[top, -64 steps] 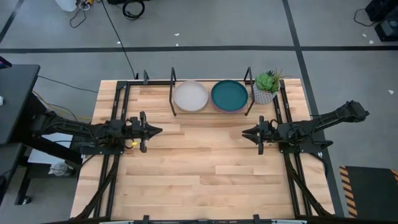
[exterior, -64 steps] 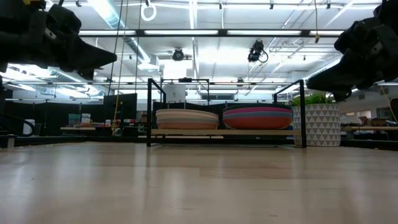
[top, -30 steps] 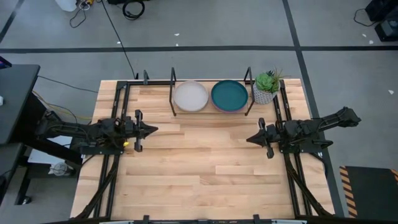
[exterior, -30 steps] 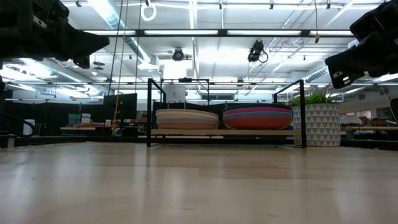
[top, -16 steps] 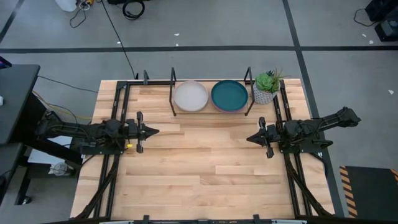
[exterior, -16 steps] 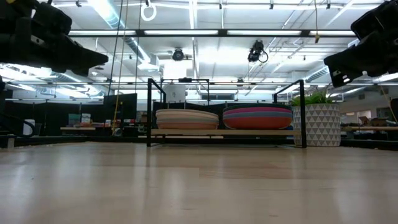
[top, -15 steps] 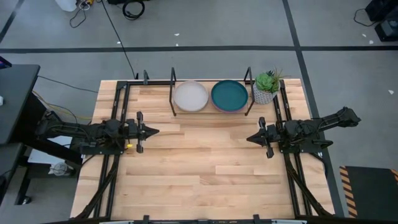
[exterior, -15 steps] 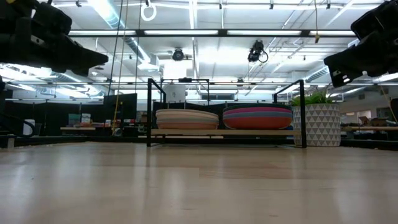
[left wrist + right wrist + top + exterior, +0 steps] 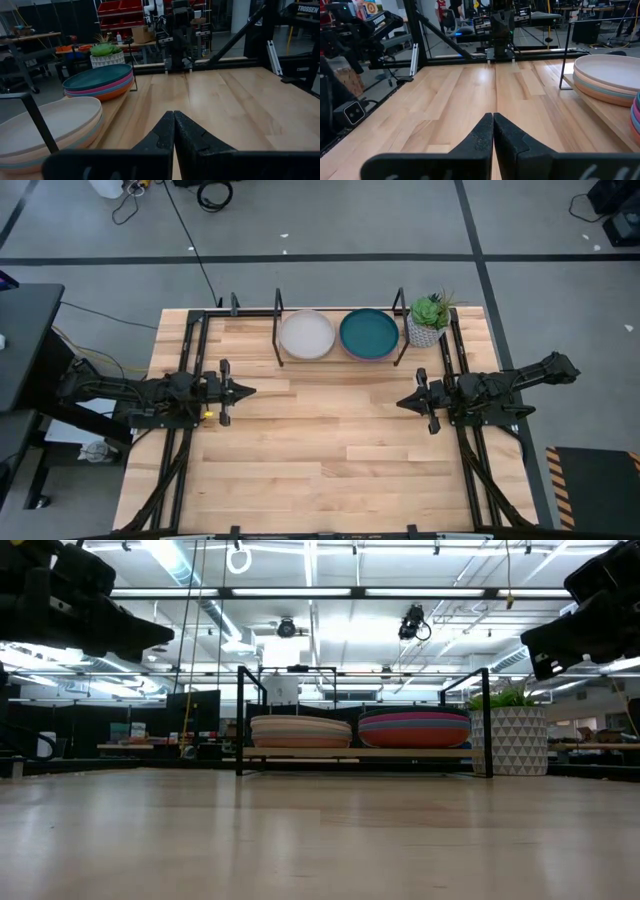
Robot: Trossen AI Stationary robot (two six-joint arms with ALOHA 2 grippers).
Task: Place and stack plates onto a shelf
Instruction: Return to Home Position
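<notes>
The plates sit in two stacks side by side on the shelf [image 9: 278,330], which stands at the far edge of the surface [image 9: 320,450]. The left stack [image 9: 306,335] has a pale grey plate on top, and from the low view its rims show cream and tan layers beneath. The right stack [image 9: 369,333] is topped by the dark teal plate, with bands of blue, magenta and orange showing at its side in the low view. The two stacks are just beside each other, between the shelf's thin black upright posts. A small potted plant [image 9: 428,320] in a patterned white pot stands just right of the shelf.

My left hand [image 9: 252,390] hangs over the left part of the surface, nearer than the shelf and well apart from it, pointing toward the middle. Its fingers [image 9: 161,134] are pressed together with nothing between them. My right hand [image 9: 399,402] hangs over the right part of the surface, facing the left one across the bare wood, also well clear of the shelf. Its fingers [image 9: 482,134] are likewise closed on nothing. From the low view both hands are up off the wood.
</notes>
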